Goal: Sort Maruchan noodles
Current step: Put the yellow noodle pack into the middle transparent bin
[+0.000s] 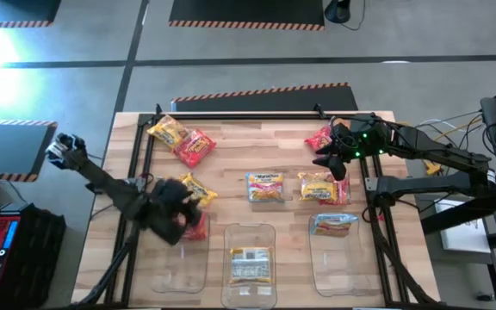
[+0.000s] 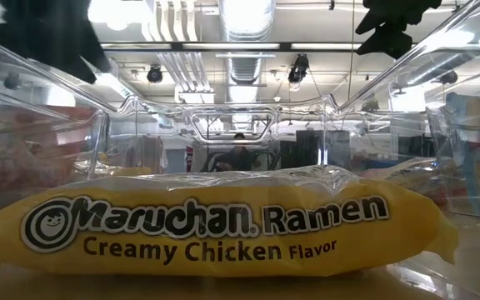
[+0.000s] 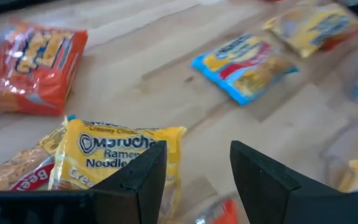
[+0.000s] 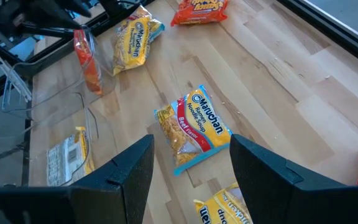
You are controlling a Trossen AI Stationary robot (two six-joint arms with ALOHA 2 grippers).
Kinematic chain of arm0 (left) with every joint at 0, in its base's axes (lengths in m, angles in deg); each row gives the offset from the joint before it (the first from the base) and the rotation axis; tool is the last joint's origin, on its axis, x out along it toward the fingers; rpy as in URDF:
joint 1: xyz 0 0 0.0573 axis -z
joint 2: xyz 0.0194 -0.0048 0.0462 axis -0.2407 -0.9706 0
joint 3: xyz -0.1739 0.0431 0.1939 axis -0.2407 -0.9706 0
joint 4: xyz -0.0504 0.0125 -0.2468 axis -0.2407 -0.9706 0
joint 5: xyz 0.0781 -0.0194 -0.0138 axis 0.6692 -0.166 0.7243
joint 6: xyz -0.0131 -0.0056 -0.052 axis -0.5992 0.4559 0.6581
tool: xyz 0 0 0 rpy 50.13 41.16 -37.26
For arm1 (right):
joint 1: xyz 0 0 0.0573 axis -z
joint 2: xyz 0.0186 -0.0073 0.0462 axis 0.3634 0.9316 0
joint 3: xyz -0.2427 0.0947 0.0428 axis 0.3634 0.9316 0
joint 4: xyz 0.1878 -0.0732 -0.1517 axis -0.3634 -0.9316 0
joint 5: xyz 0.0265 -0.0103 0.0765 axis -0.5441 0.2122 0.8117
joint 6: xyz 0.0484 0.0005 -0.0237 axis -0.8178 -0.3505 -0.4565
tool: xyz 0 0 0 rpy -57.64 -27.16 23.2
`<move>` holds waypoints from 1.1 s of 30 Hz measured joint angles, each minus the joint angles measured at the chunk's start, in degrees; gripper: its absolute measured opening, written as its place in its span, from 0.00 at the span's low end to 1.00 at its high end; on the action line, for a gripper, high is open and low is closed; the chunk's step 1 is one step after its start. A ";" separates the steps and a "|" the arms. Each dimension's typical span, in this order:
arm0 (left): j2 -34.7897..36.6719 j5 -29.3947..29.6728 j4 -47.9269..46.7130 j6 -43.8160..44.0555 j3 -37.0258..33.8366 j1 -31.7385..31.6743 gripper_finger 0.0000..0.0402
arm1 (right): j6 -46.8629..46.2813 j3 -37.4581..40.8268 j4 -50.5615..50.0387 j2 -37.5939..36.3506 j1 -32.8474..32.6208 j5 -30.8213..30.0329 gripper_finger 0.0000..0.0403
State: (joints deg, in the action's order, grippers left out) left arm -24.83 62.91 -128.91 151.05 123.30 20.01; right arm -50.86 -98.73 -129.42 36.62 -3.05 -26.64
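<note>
Maruchan packets lie spread over the wooden table (image 1: 231, 164). My left gripper (image 1: 175, 215) is open, well above the far rim of the left clear bin (image 1: 179, 263). A red packet (image 1: 195, 226) sits right under it and looks upright in the right wrist view (image 4: 87, 62). A yellow packet (image 3: 120, 152) lies just beyond the fingers. My right gripper (image 1: 334, 157) is open and empty, hovering beside a red packet (image 1: 319, 139) at the far right. The middle bin holds a yellow packet (image 2: 223, 225). The right bin holds a light blue one (image 1: 334, 224). My left gripper's fingers stand apart with a bit of the red packet (image 3: 225, 211) showing low between them; I cannot tell whether they touch it.
Loose packets: a yellow (image 1: 169, 131) and a red one (image 1: 195, 148) at the far left, a light blue one (image 1: 265, 187) and a yellow one (image 1: 321, 187) mid-table. Three clear bins line the near edge. Black frame rails (image 1: 136, 146) run along both sides.
</note>
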 joint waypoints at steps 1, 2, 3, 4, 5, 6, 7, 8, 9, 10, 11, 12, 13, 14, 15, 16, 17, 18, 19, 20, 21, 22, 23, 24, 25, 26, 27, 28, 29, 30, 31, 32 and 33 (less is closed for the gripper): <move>0.33 -2.24 0.57 -1.66 0.21 -2.32 0.40 | 0.00 0.00 0.00 0.00 -0.02 -0.02 0.49; 0.75 -4.80 1.31 -3.66 0.33 -4.70 0.41 | 0.00 0.00 0.02 0.00 0.00 -0.02 0.49; 1.13 -7.03 2.04 -5.74 0.55 -7.11 0.42 | 0.00 0.00 0.00 0.00 0.00 -0.01 0.49; 1.54 -9.25 3.17 -7.84 0.59 -9.36 0.43 | 0.00 0.00 0.00 0.00 -0.01 -0.02 0.49; 1.93 -11.14 4.18 -10.00 0.59 -11.43 0.45 | 0.00 0.00 0.00 0.00 -0.01 -0.01 0.49; 2.22 -12.60 5.00 -11.67 0.59 -13.27 0.47 | 0.00 0.00 0.01 0.00 -0.01 -0.01 0.49; 2.55 -13.79 5.88 -13.11 0.59 -14.90 0.49 | 0.01 0.00 0.00 0.00 -0.01 0.00 0.49; 2.72 -14.81 6.67 -14.21 0.59 -16.35 0.51 | 0.00 0.00 0.00 0.00 0.00 -0.01 0.49; 2.82 -15.83 7.16 -14.93 0.59 -17.58 0.53 | 0.00 0.00 0.02 0.00 0.00 0.00 0.49; 2.82 -17.01 7.30 -15.25 0.59 -18.64 0.55 | 0.00 0.00 0.00 0.00 0.00 -0.02 0.49; 2.80 -18.24 7.09 -15.32 0.59 -19.56 0.56 | 0.00 0.00 0.00 0.00 -0.01 0.00 0.49; 2.63 -19.20 6.82 -15.06 0.59 -20.28 0.57 | 0.00 0.00 0.02 0.00 -0.02 -0.02 0.49; 2.49 -20.11 6.32 -14.30 0.59 -20.84 0.58 | 0.00 0.00 0.00 0.00 0.00 -0.02 0.49; 2.29 -20.88 5.68 -13.04 0.54 -21.31 0.59 | 0.00 0.00 0.01 0.00 0.00 0.00 0.49; 2.05 -21.33 5.08 -11.59 0.46 -21.75 0.60 | 0.00 0.00 0.01 0.00 0.00 -0.02 0.49; 1.83 -21.68 4.41 -10.12 0.38 -22.19 0.60 | 0.00 0.00 0.02 0.00 0.00 -0.01 0.49; 1.67 -22.22 3.91 -8.85 0.24 -22.62 0.61 | 0.00 0.00 0.00 0.00 0.00 0.00 0.49; 1.54 -22.79 3.15 -7.55 0.19 -23.07 0.61 | 0.00 0.00 0.01 0.00 0.00 0.00 0.49; 1.39 -23.21 2.32 -6.31 0.15 -23.42 0.62 | 0.00 0.00 0.01 0.00 0.00 0.00 0.49; 1.26 -23.88 1.59 -5.22 0.15 -23.74 0.62 | 0.01 0.00 0.01 0.00 0.00 0.00 0.49; 1.18 -24.20 0.72 -4.45 0.15 -23.90 0.62 | 0.00 0.00 0.01 0.00 0.00 -0.02 0.49; 1.13 -24.59 -0.26 -3.74 0.12 -23.98 0.63 | 0.00 0.00 0.01 0.00 0.00 -0.01 0.49; 1.13 -25.29 -1.15 -2.83 0.02 -23.98 0.63 | 0.00 0.00 0.00 0.00 0.00 -0.01 0.49; 1.13 -25.65 -1.76 -1.96 -0.22 -23.98 0.63 | 0.00 0.00 0.00 0.00 0.00 -0.02 0.49; 1.13 -25.97 -2.15 -1.07 -0.52 -23.98 0.63 | 0.00 0.00 0.00 0.00 -0.01 0.00 0.49; 1.13 -26.68 -2.61 -0.15 -0.92 -23.98 0.63 | 0.00 0.00 0.00 0.00 0.00 0.00 0.49; 1.13 -27.24 -3.24 0.56 -1.40 -23.98 0.63 | 0.00 0.00 0.01 0.00 0.00 -0.02 0.49; 1.11 -27.80 -3.48 1.28 -2.10 -23.98 0.63 | 0.00 0.00 0.01 -0.01 0.00 -0.01 0.49; 0.98 -28.51 -3.40 1.76 -2.81 -24.04 0.63 | 0.00 0.00 0.02 0.00 -0.01 -0.02 0.49; 0.91 -28.94 -3.17 2.34 -3.66 -24.04 0.63 | 0.00 0.00 0.02 -0.01 0.00 0.00 0.49; 0.87 -29.50 -3.01 2.99 -4.59 -24.04 0.63 | 0.00 0.00 0.00 0.00 -0.01 -0.02 0.49; 0.89 -29.89 -2.64 3.61 -5.54 -24.04 0.63 | 0.00 0.00 0.00 -0.02 0.00 0.00 0.49; 0.90 -30.08 -2.08 4.29 -6.45 -24.04 0.63 | 0.00 0.00 0.02 -0.02 0.00 -0.01 0.49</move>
State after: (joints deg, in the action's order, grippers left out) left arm -23.93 32.83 -130.99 155.33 116.84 -4.04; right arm -50.86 -98.73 -129.39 36.60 -3.05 -26.65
